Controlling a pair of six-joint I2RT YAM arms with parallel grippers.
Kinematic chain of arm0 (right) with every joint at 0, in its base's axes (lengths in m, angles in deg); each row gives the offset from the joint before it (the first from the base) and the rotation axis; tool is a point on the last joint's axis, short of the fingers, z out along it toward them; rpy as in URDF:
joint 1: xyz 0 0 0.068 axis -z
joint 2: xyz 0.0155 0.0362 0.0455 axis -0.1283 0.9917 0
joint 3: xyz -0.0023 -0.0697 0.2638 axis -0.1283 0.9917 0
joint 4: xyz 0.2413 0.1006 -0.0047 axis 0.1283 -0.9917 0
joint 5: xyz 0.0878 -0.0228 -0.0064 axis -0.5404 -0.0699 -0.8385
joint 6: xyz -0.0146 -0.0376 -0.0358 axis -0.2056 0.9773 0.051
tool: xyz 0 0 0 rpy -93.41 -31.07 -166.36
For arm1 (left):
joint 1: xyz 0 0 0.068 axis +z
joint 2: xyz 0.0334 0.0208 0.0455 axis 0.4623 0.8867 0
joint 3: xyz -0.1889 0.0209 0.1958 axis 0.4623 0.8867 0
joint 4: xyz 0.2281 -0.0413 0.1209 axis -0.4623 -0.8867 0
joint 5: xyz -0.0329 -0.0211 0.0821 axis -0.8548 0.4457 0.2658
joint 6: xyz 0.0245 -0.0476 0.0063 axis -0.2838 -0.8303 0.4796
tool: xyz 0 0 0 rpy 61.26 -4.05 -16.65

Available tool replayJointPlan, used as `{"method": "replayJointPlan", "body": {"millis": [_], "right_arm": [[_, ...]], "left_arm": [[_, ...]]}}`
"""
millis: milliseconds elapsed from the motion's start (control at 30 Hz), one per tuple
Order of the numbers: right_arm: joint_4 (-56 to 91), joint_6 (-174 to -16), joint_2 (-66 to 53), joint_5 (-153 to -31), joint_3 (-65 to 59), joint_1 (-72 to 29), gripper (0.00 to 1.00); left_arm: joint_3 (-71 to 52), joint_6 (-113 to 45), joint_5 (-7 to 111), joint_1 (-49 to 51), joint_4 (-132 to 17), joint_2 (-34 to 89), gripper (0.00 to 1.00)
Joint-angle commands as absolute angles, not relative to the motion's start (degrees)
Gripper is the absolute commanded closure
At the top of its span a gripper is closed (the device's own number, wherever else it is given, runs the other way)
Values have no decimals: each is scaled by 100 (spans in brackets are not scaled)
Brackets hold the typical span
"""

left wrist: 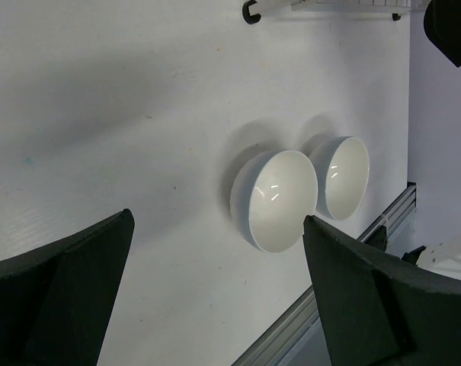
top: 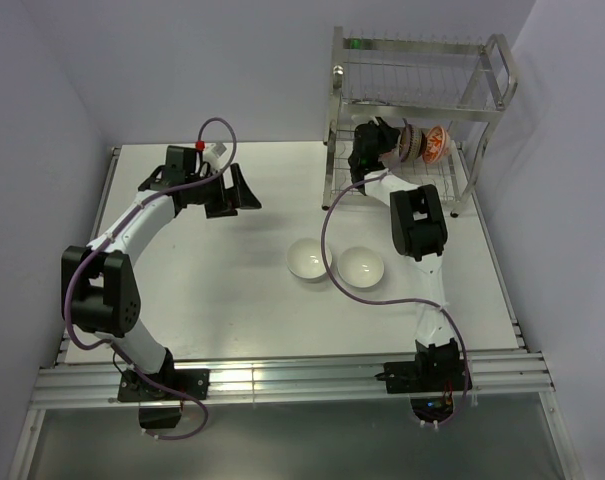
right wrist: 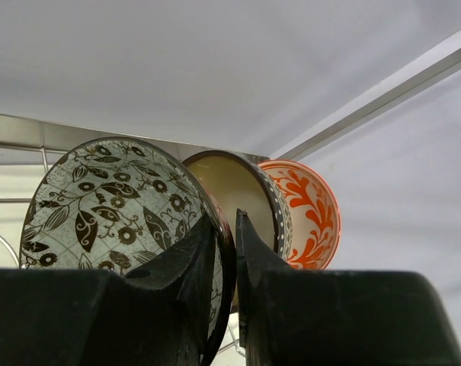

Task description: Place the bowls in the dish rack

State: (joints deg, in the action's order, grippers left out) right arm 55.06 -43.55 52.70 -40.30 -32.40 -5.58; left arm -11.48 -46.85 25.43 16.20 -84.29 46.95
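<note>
Your black left gripper (top: 244,190) hangs wide open, arm bent; your outstretched black right gripper (right wrist: 226,229) pinches the grey-white patterned bowl (right wrist: 100,206) by its rim.

Table (top: 212,300): dish rack (top: 412,46) at the far right corner.
Rack, lower tier: three bowls on edge in a row, left racked bowl (right wrist: 116,206), middle racked bowl (right wrist: 241,191), right racked bowl (right wrist: 310,210), each just beside the next.
Right gripper (right wrist: 224,229): at the left racked bowl's rim, one finger on either side.
Table, before the rack: two bowls upright, side by side, left table bowl (top: 309,259), right table bowl (top: 361,266).
Left gripper (top: 244,192): above the table, left of and behind that pair.
</note>
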Motion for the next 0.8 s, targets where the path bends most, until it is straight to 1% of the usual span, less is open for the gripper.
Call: {"method": "replayJointPlan", "body": {"millis": [0, 767], "right_arm": [[6056, -4031, 5323, -3866, -3659, -555, 100], [6425, -2986, 5595, -3814, -4160, -423, 100]], "left_arm": [[-1074, -4589, 2387, 1655, -8239, 4434, 0], [-899, -4545, 2308, 1743, -8186, 4320, 0]]}}
